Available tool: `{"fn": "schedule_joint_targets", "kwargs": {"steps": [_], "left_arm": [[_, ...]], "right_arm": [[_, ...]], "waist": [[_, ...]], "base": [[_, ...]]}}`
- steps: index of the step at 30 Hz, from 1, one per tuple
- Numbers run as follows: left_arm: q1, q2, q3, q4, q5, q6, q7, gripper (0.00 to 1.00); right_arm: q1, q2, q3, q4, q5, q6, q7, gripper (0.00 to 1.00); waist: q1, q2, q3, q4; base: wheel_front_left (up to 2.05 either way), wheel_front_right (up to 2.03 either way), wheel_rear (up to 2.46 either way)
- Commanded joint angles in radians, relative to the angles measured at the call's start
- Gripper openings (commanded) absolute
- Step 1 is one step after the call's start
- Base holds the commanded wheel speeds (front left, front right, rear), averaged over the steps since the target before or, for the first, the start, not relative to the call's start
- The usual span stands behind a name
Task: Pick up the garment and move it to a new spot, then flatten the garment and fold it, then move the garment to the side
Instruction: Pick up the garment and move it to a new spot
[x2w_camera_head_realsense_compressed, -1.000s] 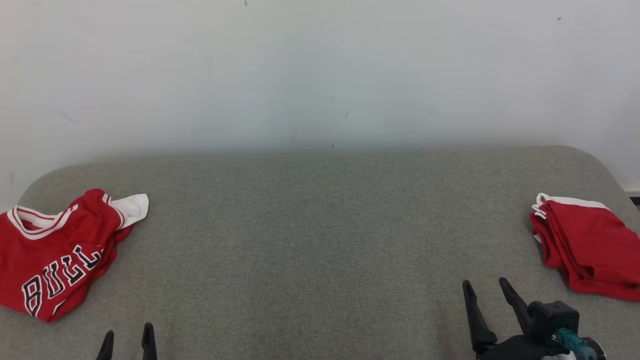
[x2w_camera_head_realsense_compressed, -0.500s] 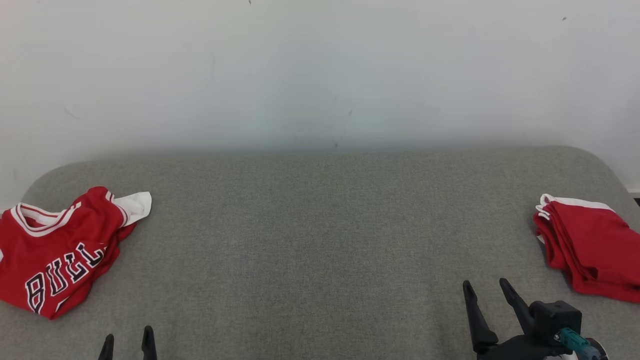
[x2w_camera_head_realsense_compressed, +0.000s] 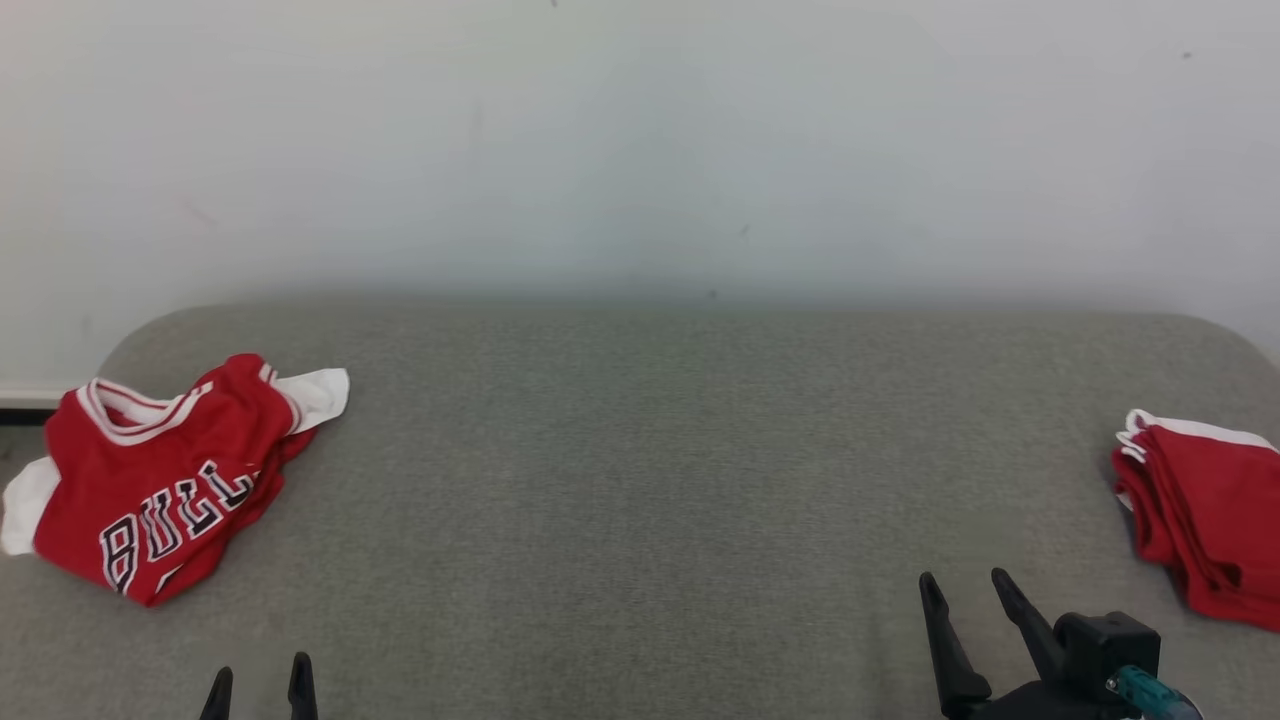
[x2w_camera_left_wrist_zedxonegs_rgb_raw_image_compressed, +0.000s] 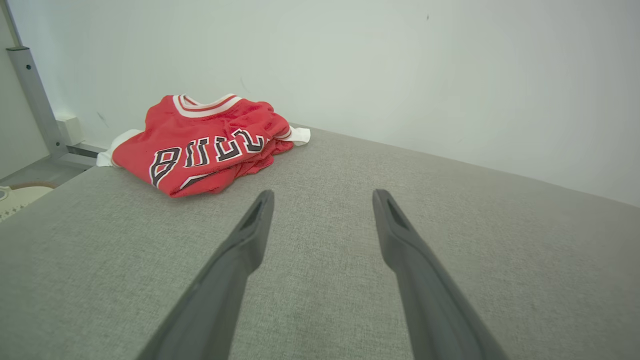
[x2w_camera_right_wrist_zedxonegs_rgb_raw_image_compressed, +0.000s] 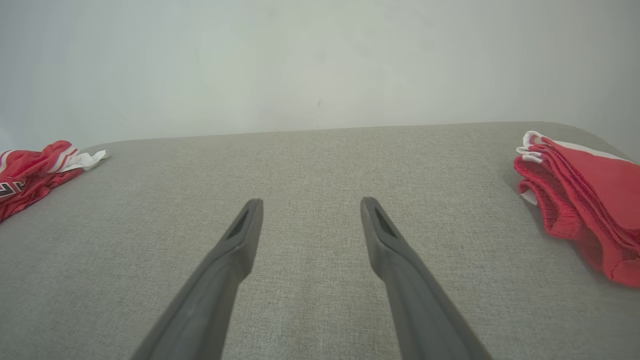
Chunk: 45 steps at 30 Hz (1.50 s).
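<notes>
Rightward lies folded red cloth (x2w_camera_head_realsense_compressed: 1205, 515), well apart from jersey (x2w_camera_head_realsense_compressed: 160, 480)

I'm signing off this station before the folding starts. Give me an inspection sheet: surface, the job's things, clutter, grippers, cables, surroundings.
Surface: grey fabric surface, flat, with rounded far corners.
Job's things: crumpled red jersey at the left end, lettering up; folded red garment at the right end.
Clutter: nothing seen.
Grippers: left gripper open, holding nothing; right gripper open, holding nothing; both near the front edge, apart from the clothes.
Cables: nothing seen.
Surroundings: pale wall behind; metal post beyond the jersey in the left wrist view.
</notes>
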Motion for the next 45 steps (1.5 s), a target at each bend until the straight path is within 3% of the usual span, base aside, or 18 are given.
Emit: {"fn": "schedule_joint_targets", "kwargs": {"steps": [1, 14, 24, 45], "left_arm": [[-0.007, 0.004, 0.001, 0.002, 0.012, -0.005, -0.003, 1.0], [0.022, 0.031, 0.003, -0.006, 0.016, 0.006, 0.001, 1.0], [0.046, 0.049, 0.002, -0.034, 0.001, 0.014, 0.016, 1.0], [0.061, 0.033, 0.01, -0.047, -0.012, 0.032, 0.001, 1.0]], "right_arm": [[0.008, 0.001, 0.004, -0.001, 0.01, -0.002, -0.002, 1.0], [0.021, 0.0, 0.038, 0.031, 0.038, -0.002, -0.029, 1.0], [0.003, 0.001, 0.08, 0.061, 0.06, -0.002, -0.051, 1.0], [-0.062, 0.0, 0.127, 0.124, 0.043, -0.002, -0.063, 1.0]], "waist": [[0.0, 0.0, -0.002, 0.039], [0.0, 0.0, 0.0, 0.296], [0.0, 0.0, 0.004, 0.449], [0.0, 0.0, 0.041, 0.476]], "base": [[0.0, 0.0, 0.0], [0.0, 0.0, 0.0], [0.0, 0.0, 0.0], [0.0, 0.0, 0.0]]}}
